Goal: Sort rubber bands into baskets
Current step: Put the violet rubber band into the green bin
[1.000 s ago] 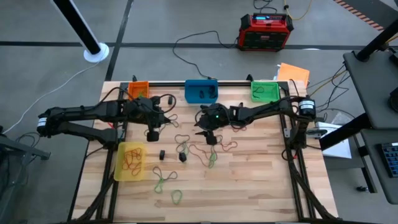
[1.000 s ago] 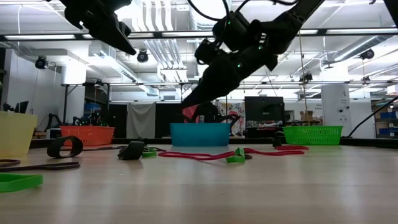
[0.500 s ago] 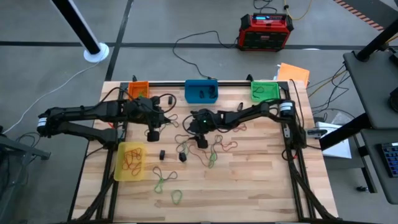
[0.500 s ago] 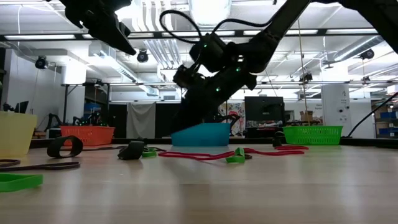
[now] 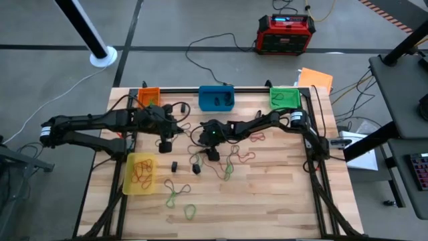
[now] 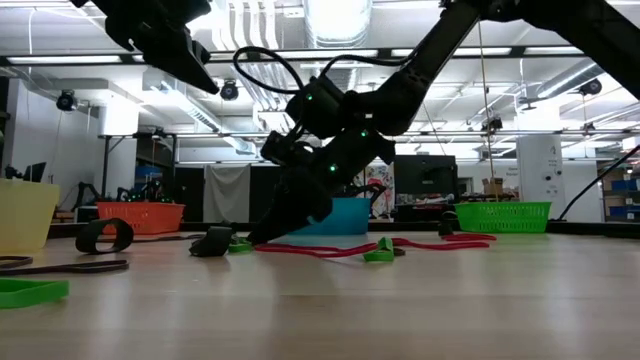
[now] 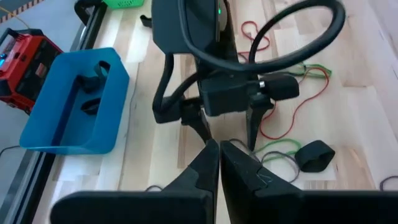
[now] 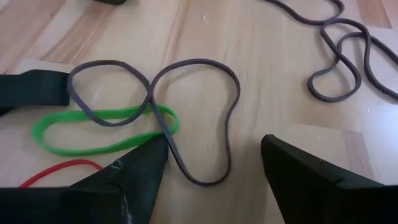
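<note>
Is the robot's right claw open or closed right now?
Open. The right gripper has its two fingers spread apart above a grey-brown rubber band on the table.

Rubber bands (image 5: 227, 164) lie scattered mid-tabletop; some sit in the yellow basket (image 5: 128, 179). Orange (image 5: 148, 96), blue (image 5: 217, 98) and green (image 5: 284, 98) baskets line the far edge.

A robotics lab: open hall with ceiling ducts (image 6: 250, 25), monitors (image 6: 425, 172), and a red power box (image 5: 286, 33).
</note>
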Available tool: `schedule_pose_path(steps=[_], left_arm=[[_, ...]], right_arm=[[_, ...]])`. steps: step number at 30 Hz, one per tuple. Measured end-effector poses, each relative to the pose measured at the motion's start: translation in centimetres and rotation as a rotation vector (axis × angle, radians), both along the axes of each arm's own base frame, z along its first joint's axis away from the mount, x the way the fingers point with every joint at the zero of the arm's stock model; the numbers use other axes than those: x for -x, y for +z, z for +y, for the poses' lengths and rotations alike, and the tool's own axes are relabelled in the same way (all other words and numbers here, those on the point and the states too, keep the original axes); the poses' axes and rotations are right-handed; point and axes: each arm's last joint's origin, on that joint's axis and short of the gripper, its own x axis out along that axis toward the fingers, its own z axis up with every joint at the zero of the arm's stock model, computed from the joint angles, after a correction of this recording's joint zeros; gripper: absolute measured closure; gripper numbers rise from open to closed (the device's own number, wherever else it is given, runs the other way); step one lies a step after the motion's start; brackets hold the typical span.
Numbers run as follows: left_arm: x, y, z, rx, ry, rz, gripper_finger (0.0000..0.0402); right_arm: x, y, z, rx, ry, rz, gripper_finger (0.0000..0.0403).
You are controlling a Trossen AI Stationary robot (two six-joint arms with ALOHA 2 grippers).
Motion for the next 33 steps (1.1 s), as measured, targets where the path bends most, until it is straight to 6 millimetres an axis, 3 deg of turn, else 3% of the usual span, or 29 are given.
schedule_pose_path(steps=[6, 14, 23, 33], left_arm=[[0.0, 0.0, 0.0, 0.006, 0.003, -0.003, 0.0401], [-0.2, 0.2, 0.0, 0.001, 0.003, -0.037, 0.0401], [-0.5, 0.2, 0.1, 0.031, 0.034, -0.090, 0.0402], [-0.8, 0.4, 0.1, 0.072, 0.088, -0.150, 0.0402]], right_arm=[[0.0, -0.7, -0.4, 0.000, 0.002, 0.016, 0.0209], [0.1, -1.5, -0.4, 0.034, 0.031, 0.028, 0.0380], [0.2, 1.5, -0.4, 0.033, 0.026, -0.039, 0.0394], [2.1, 7.4, -0.2, 0.090, 0.055, -0.122, 0.0394]])
